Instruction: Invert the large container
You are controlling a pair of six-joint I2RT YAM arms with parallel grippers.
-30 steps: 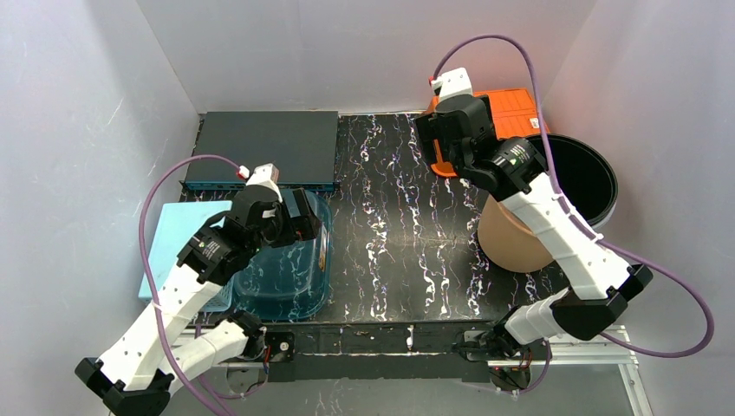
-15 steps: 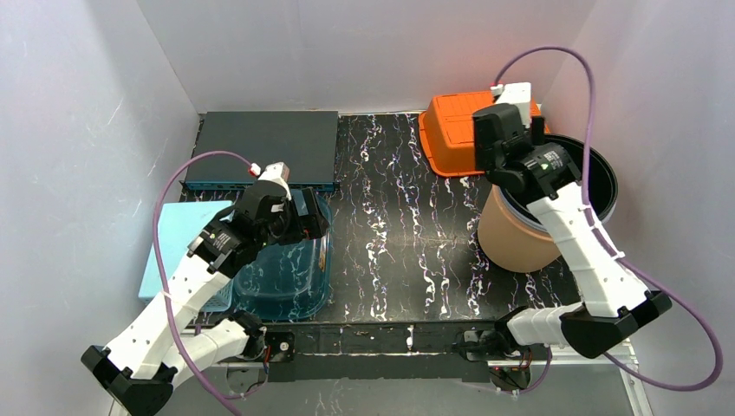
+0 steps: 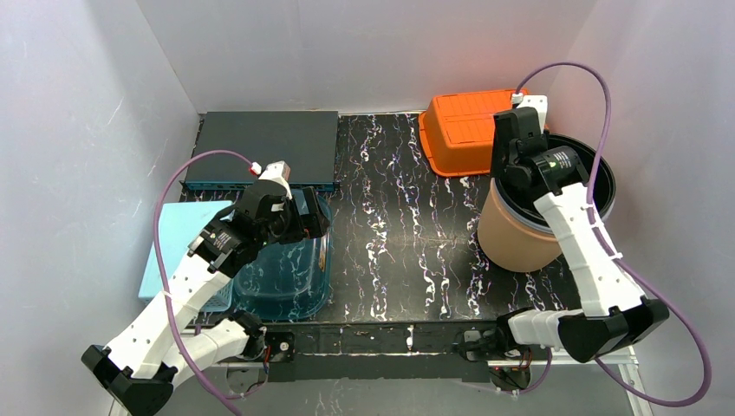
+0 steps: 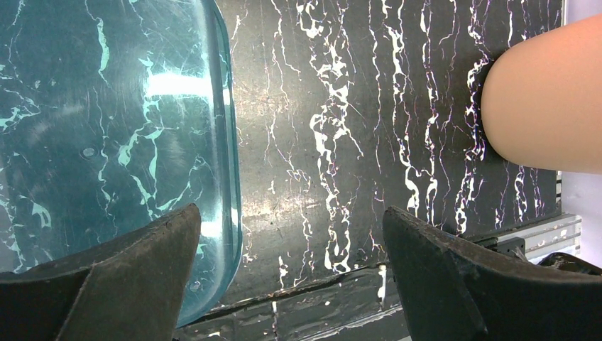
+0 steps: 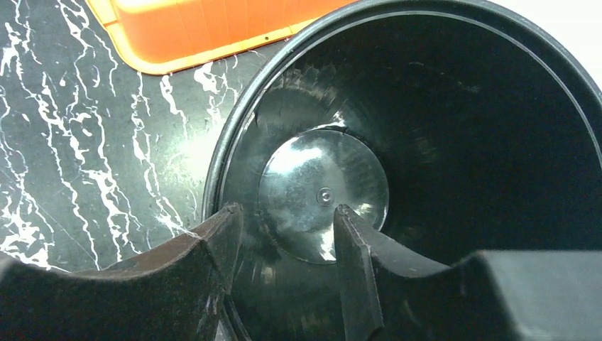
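The large container (image 3: 513,236) is a tan bucket with a black inside (image 5: 461,142), standing upright with its mouth up at the right of the table. My right gripper (image 5: 287,209) hangs over its near-left rim. One finger is outside the wall, the other inside, and the jaws are partly closed with a gap still showing around the rim. In the left wrist view the bucket's tan side (image 4: 546,99) shows at the far right. My left gripper (image 4: 291,213) is wide open and holds nothing. It hovers over the right edge of a clear teal tub (image 4: 106,106).
An orange bin (image 3: 464,130) lies upside down just behind and left of the bucket. A dark flat tray (image 3: 264,143) is at the back left. A light blue lid (image 3: 178,243) lies beside the teal tub (image 3: 286,277). White walls close in on three sides.
My right arm has swung from over the orange bin to the bucket's rim, and its jaws have narrowed. The left arm has barely shifted.
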